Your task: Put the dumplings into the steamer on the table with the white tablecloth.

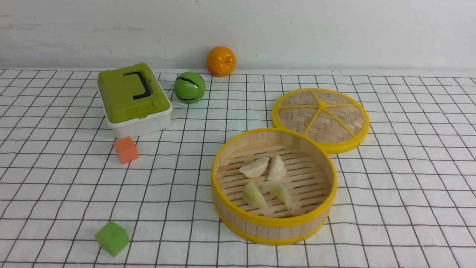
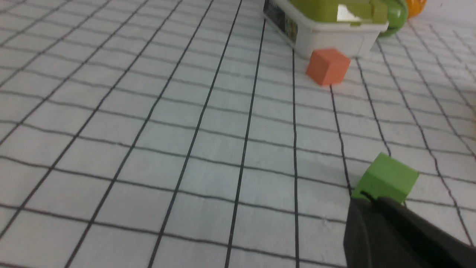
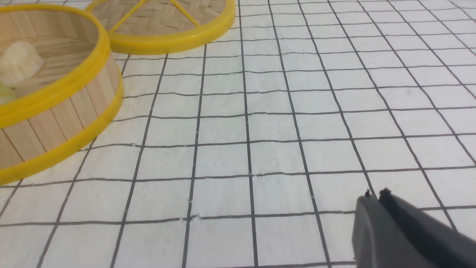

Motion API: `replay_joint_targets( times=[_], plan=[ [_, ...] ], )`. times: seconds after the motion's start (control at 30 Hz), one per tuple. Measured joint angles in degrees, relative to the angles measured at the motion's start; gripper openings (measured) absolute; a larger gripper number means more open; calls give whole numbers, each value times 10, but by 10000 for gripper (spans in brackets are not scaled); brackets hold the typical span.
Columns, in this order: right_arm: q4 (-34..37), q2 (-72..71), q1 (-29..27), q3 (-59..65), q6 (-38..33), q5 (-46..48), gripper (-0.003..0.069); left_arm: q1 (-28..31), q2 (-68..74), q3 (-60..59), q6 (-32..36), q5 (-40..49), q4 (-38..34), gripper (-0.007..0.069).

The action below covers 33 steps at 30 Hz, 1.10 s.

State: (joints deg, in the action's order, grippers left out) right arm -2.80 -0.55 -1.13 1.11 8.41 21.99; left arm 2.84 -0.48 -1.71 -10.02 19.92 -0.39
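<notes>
— Where do my grippers stand?

— My left gripper [image 2: 372, 199] is closed on nothing, above the white tablecloth [image 1: 55, 186] near the green cube [image 2: 386, 178]. My right gripper [image 3: 375, 195] is pressed together too, empty.

— And the dumplings?

— All four dumplings [image 1: 266, 178] lie in the steamer [image 1: 273, 223], right of centre on the table [image 1: 409, 223], beside its lid [image 1: 320, 119].

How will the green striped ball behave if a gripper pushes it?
The green striped ball is round, so it would probably roll across the white tablecloth. Its glossy skin may slip between fingers. It looks hollow, likely light.
</notes>
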Motion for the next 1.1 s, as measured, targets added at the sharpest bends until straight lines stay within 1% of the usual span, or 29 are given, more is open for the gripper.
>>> replay_joint_targets(
  times=[1.1],
  plan=[
    [0, 0, 0, 0, -1, 0, 50, 0, 0, 0, 2, 4, 4, -13]
  ],
)
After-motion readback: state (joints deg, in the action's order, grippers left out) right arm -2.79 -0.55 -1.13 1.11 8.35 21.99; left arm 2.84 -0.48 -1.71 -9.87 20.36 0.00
